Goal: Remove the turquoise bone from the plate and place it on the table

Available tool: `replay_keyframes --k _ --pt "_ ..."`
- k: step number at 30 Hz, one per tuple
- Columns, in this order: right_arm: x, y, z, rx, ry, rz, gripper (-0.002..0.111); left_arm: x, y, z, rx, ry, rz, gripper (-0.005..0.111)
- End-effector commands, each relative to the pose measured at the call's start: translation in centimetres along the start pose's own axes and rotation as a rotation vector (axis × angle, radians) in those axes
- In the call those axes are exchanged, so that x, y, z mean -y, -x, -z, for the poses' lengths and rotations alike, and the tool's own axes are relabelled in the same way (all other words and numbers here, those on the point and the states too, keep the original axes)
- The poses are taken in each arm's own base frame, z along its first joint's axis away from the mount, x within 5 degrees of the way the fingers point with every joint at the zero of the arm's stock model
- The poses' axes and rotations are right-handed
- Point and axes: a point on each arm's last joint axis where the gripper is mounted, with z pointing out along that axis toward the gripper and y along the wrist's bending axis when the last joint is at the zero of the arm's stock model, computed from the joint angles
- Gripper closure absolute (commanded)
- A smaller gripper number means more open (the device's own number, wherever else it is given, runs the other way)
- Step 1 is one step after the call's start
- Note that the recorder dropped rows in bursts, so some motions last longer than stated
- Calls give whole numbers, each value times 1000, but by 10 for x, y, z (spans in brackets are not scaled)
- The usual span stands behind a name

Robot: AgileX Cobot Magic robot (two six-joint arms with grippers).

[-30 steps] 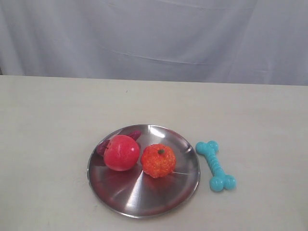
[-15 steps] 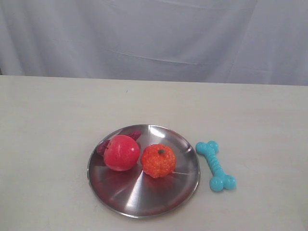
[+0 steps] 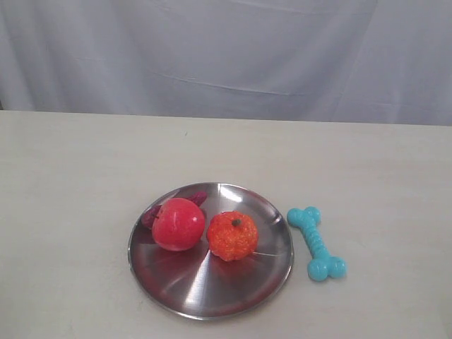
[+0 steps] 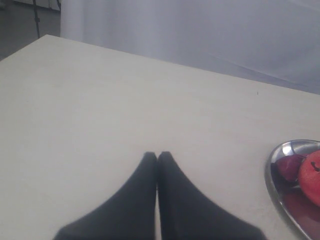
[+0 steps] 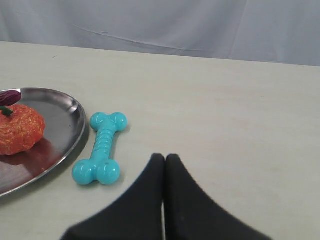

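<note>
turquoise bone: flat on the table, folks, just beside the right rim of the plate in the exterior view, clear of the metal, one knobbed end towards the back and the other nearer the camera
plate: shiny steel, sitting near the front of the table, carrying a red apple and a bumpy orange side by side and just about touching
purple piece: tucked behind the apple on the plate, too little showing to say what it is
left gripper: dark fingers pinched tip to tip, nothing between them, pointing out over bare table; the plate's rim and the apple sit well apart from the tips
right gripper: clamped the same way, tips pressed together and gripping nothing, aimed across the table with the bone lying near it but apart, untouched
arm pose: both wrists held low and level, fingers pointing towards the cloth backdrop; the tips are well clear of the table top
</note>
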Motion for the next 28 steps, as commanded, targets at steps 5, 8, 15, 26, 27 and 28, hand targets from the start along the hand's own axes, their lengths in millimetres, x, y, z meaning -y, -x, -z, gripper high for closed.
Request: replay_keyframes --k 5,8,15,26,27,28 --pt "0 0 0 3 -5 -11 109 0 0 0 3 -7 4 107" --pt "0 0 0 3 -5 -11 109 0 0 0 3 -7 4 107" --pt "0 0 0 3 -5 -11 109 0 0 0 3 -7 4 107" --pt "0 0 0 3 -5 -11 109 0 0 0 3 -7 4 107" --pt "0 0 0 3 -5 -11 109 0 0 0 3 -7 4 107" --pt "0 0 0 3 -5 -11 109 0 0 0 3 -7 4 107"
